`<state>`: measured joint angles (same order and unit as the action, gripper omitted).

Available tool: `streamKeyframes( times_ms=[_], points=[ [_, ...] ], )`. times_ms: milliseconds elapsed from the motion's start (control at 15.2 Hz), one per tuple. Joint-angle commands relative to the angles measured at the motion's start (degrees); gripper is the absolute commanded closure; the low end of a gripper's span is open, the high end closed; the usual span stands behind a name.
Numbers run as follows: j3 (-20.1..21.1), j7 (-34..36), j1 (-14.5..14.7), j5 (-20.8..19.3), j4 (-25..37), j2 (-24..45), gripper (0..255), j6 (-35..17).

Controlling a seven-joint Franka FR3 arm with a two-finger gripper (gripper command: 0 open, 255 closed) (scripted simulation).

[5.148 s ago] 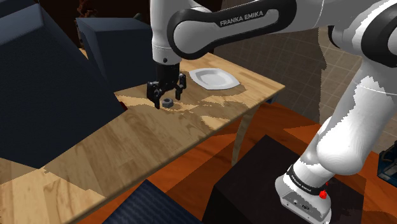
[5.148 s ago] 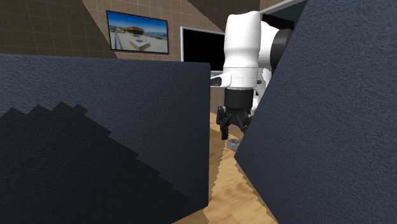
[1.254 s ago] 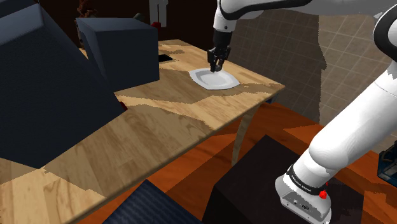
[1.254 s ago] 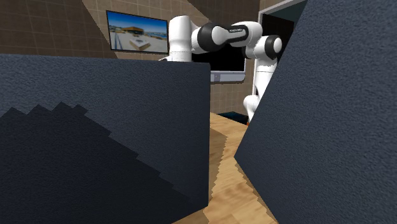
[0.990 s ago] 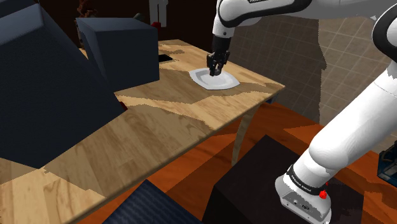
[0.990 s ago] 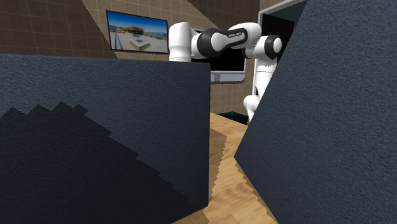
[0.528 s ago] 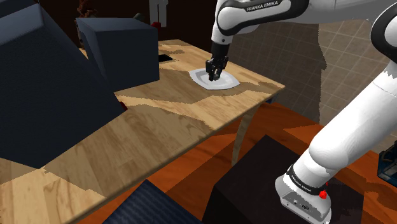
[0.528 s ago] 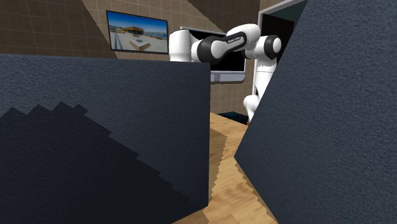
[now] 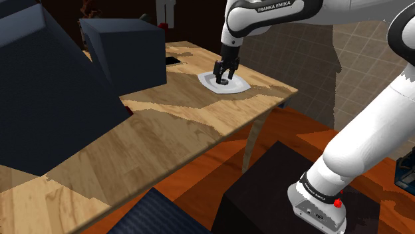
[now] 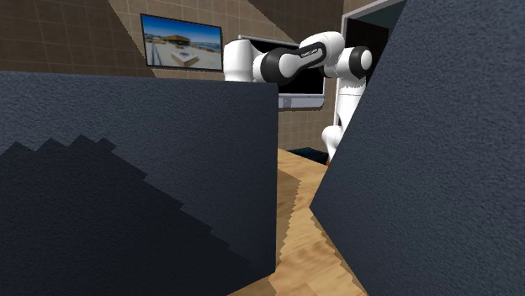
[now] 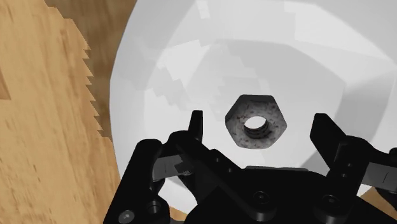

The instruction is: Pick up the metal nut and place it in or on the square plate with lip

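My gripper (image 11: 259, 120) stands wide open, holding nothing, the grey nut (image 11: 256, 122) lying flat between its fingers on the white plate (image 9: 241, 88) toward the bench's (image 9: 186, 126) one-o'clock end in the shoulder view, so I'd rise straight, brushing nothing.

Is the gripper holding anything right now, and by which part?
Nothing is held. The gripper has its jaws open; the nut lies untouched between them on the white plate.

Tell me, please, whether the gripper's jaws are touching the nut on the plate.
Apart. In the wrist view the gripper has its jaws open, and white plate shows on each side between them and the grey hexagonal nut lying on it.
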<state>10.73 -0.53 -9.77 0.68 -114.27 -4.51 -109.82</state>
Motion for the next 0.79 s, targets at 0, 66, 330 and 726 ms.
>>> streamKeyframes(
  times_ms=[0, 66, 330, 726],
  points=[
    [0.0, 0.0, 0.0, 0.0, 0.0, 0.0, 0, 0.0],
    [0.0, 0.0, 0.0, 0.0, 0.0, 0.0, 0, 0.0],
    [-0.1, -0.1, 0.0, 0.1, 5.1, -0.6, 0, 5.7],
    [-0.1, -0.1, 0.0, 0.1, 6.6, -0.6, 0, 7.2]
  ],
)
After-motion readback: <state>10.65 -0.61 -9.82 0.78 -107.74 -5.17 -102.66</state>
